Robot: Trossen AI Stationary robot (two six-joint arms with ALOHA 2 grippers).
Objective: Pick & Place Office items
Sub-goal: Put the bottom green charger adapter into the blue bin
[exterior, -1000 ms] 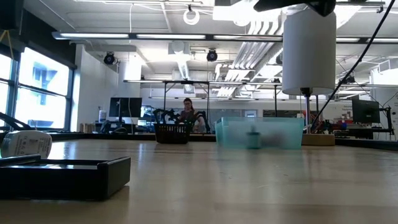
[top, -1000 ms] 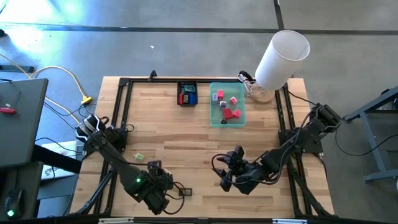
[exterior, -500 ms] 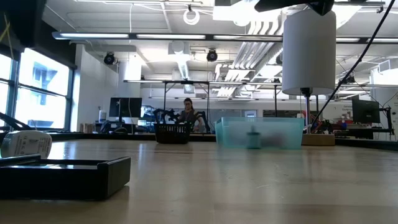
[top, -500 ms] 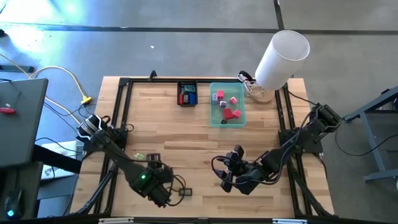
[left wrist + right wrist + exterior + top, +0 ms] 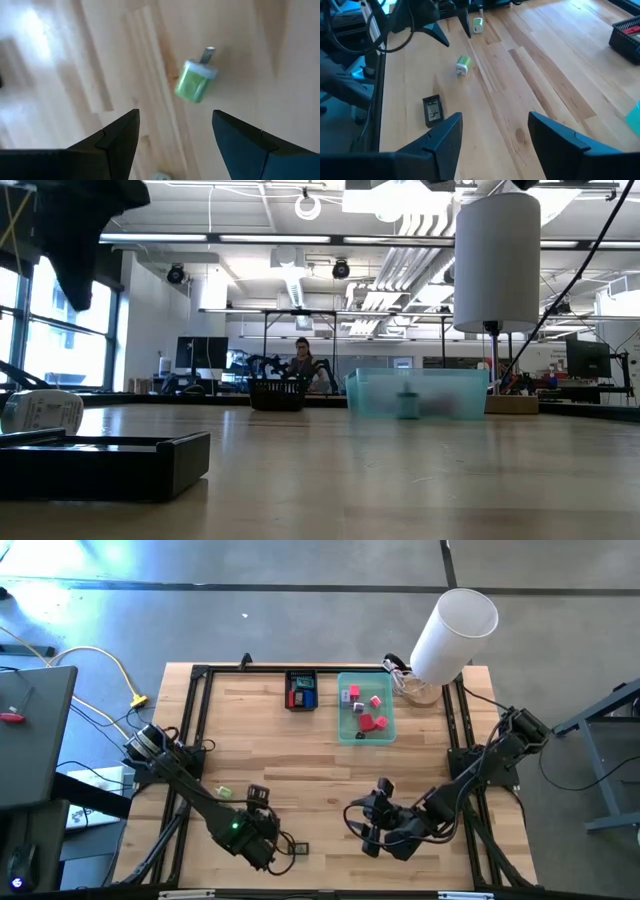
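Left pincer [image 5: 175, 142] released, empty; green piece [image 5: 195, 85] lay on tabletop [image 5: 260, 60] just ahead. Right pincer [image 5: 495, 137] released, empty.

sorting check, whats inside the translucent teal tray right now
In the translucent teal rectangular tray, the high view shows several small red and pink pieces plus one dark piece near its front edge. The low view shows only vague shapes through the frosted wall, so an exact count is unclear.
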